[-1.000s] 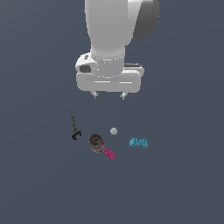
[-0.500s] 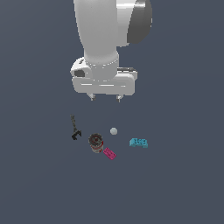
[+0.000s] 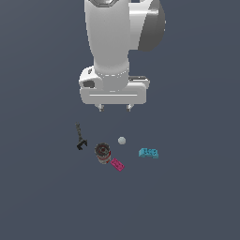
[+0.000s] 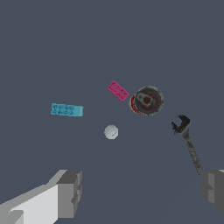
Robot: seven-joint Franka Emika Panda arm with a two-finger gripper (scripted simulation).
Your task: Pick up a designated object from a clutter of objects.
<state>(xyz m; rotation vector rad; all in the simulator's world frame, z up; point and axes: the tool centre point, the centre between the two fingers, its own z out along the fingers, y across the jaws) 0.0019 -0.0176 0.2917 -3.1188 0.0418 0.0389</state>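
Exterior view: the gripper (image 3: 114,107) hangs high above the clutter, fingers spread and empty; since a second ago the arm has barely moved, and its fingertips sit over the ball (image 3: 122,140) rather than the target; the cyan brick (image 3: 148,153) lies at four o'clock of the ball, apart from the can (image 3: 102,152), pink brick (image 3: 117,164) and wrench (image 3: 80,137).

Wrist view: the cyan brick (image 4: 67,110) lies alone at ten o'clock of the ball (image 4: 111,131); likely still aligning, no descent begun.

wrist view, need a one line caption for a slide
Open end effector above a cyan brick, pink brick, white ball, dark can and wrench.
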